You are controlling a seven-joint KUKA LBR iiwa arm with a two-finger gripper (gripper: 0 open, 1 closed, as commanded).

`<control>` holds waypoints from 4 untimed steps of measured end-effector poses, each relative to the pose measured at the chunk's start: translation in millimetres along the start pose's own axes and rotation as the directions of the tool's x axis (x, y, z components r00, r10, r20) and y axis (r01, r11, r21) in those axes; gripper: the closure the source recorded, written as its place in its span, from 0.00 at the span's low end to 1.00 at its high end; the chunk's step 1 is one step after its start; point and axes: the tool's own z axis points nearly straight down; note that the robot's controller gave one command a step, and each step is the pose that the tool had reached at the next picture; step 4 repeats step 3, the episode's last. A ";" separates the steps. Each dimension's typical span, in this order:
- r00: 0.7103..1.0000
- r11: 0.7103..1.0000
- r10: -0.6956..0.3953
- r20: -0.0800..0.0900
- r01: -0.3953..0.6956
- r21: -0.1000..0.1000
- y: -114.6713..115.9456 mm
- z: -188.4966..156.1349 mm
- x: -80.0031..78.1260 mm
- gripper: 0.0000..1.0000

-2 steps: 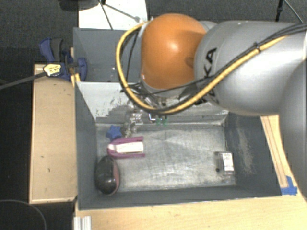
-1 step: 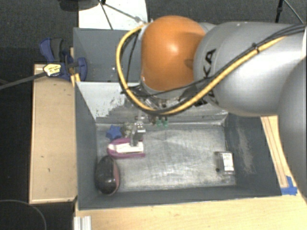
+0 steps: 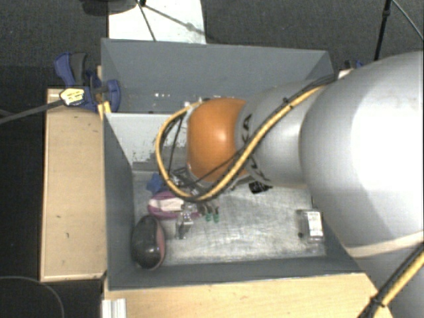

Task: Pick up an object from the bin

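Starting at the left wall of the bin (image 3: pixel 119 197), a dark oval thing (image 3: pixel 146 242) is lying in the near left corner, rounded and smooth like a pebble, with a pinkish edge on its right side. It is looking like the heaviest piece here, and probably slippery; its curved back is offering the jaws little to bite on, so a hold across its narrow width would be the safer bet.

Just right of it and further back, a pink and purple thing (image 3: pixel 162 206) is lying flat on the floor, with a blue scrap (image 3: pixel 154 181) behind it. The pink piece is looking light and possibly soft, so it may be giving way under a squeeze; taking it across its short side seems best.

Now the gripper (image 3: pixel 184 222) is hanging low under the orange cover (image 3: pixel 212 141), just beside that pink piece. Whether the jaws are open or closed cannot be told, and nothing is showing between them.

Moving on, 2 small green bits (image 3: pixel 211 215) are sitting just right of the gripper, tiny and hard to pinch.

Well apart, on the right, a pale little box (image 3: pixel 309 224) is lying alone, looking stiff and light, with flat sides easy to clamp.
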 end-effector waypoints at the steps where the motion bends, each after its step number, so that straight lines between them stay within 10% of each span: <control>1: 0.992 0.992 0.129 0.005 -0.129 -0.011 -7.0 16.3 -1.0 0.00; 2: 0.991 0.991 0.133 0.029 -0.133 -0.015 -9.4 12.5 -7.3 1.00; 3: 0.993 0.993 0.121 0.013 -0.121 -0.007 -11.6 -132.8 -0.2 1.00; 4: 0.993 0.993 0.121 0.013 -0.121 -0.007 -11.6 -132.8 -0.2 1.00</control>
